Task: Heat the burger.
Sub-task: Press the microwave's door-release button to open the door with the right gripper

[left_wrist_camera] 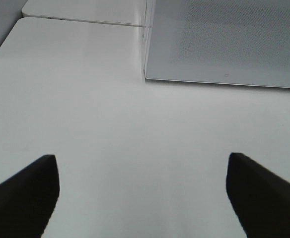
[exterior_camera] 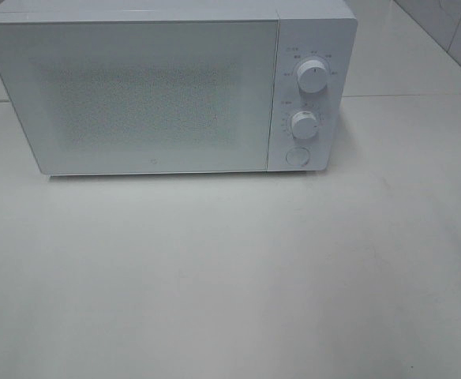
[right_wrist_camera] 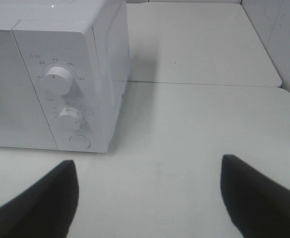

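Looking across all three views, the burger is not being shown anywhere. Only the microwave (exterior_camera: pixel 151 47) is being seen on the white table (exterior_camera: pixel 215 276), and its door (exterior_camera: pixel 136 95) is being shown fully shut. Whether the burger is sitting behind that speckled panel or lying somewhere outside the pictures cannot be told.

In its wrist view, the left gripper (left_wrist_camera: pixel 140 166) is being held with its dark fingers spread wide above bare tabletop, with nothing between them, facing the near corner of the door. The right gripper (right_wrist_camera: pixel 147 163) is likewise being carried wide apart and empty, pointed at the control side, where the upper knob (right_wrist_camera: pixel 58 79), the lower knob (right_wrist_camera: pixel 69 119) and the round button (right_wrist_camera: pixel 80 142) are being seen. Neither arm is being caught by the high camera.

As for handling, only a judgement is being offered, since the burger itself is hidden. A burger is being taken as light, soft and stacked in loose layers, so it is likely to be squashed by a firm pinch and sheared apart by a tilted one. A wide, gentle hold is being advised, low on opposite sides of the bun and spanning all the layers. It should be lifted level so the filling is not being pushed out.
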Available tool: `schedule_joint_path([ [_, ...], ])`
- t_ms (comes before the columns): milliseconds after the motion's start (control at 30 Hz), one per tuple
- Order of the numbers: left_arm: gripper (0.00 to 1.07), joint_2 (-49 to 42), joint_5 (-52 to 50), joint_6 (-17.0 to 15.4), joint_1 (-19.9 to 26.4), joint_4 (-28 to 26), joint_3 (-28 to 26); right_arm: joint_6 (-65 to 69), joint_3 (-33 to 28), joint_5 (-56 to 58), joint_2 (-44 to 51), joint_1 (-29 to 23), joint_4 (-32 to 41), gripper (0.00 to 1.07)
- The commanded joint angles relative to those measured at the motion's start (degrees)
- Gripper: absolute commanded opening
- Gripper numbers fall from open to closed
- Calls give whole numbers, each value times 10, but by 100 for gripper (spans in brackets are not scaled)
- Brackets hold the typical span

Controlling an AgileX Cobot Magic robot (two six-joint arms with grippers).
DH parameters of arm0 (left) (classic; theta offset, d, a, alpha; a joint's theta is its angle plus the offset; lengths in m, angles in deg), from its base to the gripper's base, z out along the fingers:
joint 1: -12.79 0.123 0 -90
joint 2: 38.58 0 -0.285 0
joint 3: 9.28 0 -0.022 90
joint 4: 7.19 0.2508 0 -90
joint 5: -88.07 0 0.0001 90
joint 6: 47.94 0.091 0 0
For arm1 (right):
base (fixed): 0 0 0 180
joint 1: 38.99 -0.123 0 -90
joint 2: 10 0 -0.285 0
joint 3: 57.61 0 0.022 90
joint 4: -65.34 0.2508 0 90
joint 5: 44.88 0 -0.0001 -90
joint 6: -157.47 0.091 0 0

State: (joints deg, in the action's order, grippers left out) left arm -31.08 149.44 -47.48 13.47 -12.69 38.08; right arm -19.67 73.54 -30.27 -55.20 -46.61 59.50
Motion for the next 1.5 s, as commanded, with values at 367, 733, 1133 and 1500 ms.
schedule_joint_path([
  [367, 84, -5, 0, -5, 1, -3, 2, -4, 1, -183, -146, 5, -1, 75],
  [733, 84, -5, 0, -5, 1, -3, 2, -5, -22, -352, -250, 5, -1, 75],
  [1133, 84, -5, 0, -5, 1, -3, 2, -122, -100, -638, -378, -55, 151, 75],
  [1500, 84, -5, 0, -5, 1, -3, 2, -196, -106, -773, -500, -223, 361, 75],
])
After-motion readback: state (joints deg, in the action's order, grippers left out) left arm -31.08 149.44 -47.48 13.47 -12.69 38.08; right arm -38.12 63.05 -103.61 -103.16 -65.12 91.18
